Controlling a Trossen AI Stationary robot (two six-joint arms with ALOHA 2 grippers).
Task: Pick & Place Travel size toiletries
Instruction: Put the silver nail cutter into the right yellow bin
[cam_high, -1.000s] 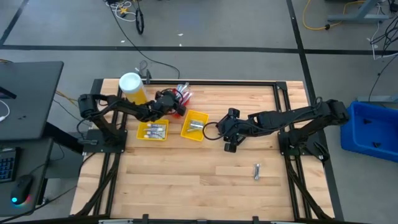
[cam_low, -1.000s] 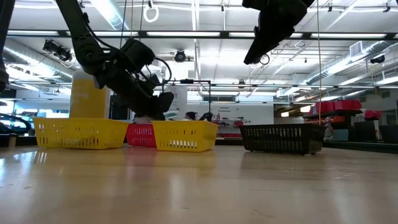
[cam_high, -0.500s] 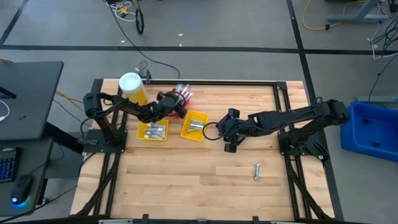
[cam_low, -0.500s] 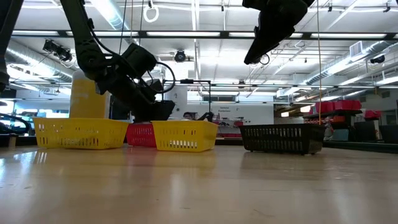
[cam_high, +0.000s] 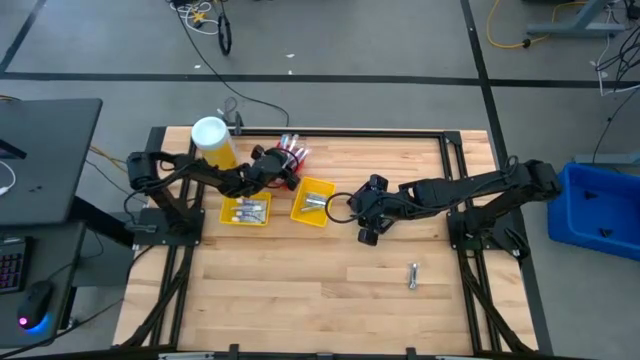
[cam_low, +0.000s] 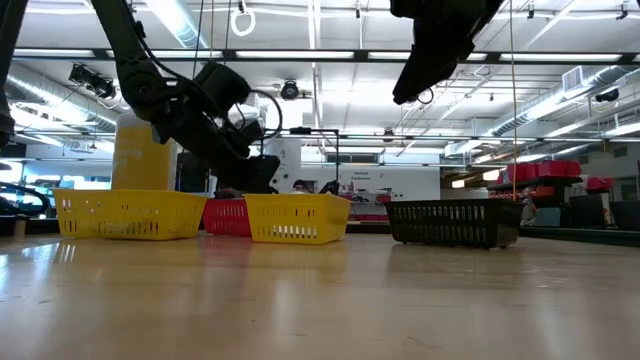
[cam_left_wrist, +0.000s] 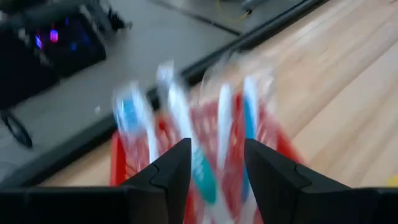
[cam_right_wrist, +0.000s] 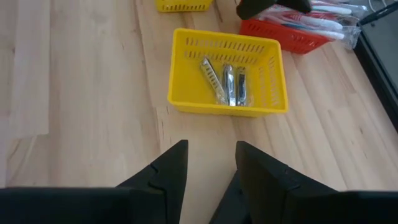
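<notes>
Drop-off stage at the red bin (cam_right_wrist: 292, 38), by the look of it. Left end effector (cam_left_wrist: 216, 150) poised just above that bin at the table's far edge, fingers apart, nothing between them. Toothbrushes (cam_high: 293, 148) bundled in the bin directly below, heads sticking out over its far rim.

Right end effector (cam_right_wrist: 211, 155) raised over the middle of the table (cam_high: 300, 300), just beside the yellow bin (cam_right_wrist: 224, 34), fingers likewise apart and empty. Slim silvery items (cam_right_wrist: 225, 81) lying side by side in that bin; exact kind hard to tell.

One small pale item (cam_high: 412, 275) alone on bare wood toward the near right, well apart from every bin. Probably the next pick, and nearer the right arm. Calls for a swing back toward the near edge, a descent with fingers straddling the item, then a carry to the matching bin.

Second yellow bin (cam_high: 226, 205) to the left, holding small tubes (cam_high: 248, 210). Black basket (cam_low: 455, 222) beneath the right arm, contents not visible. Tall yellow canister (cam_high: 215, 145) with white lid close behind the left arm, a likely snag on any wide retreat. Nothing between the right arm and the loose item.
</notes>
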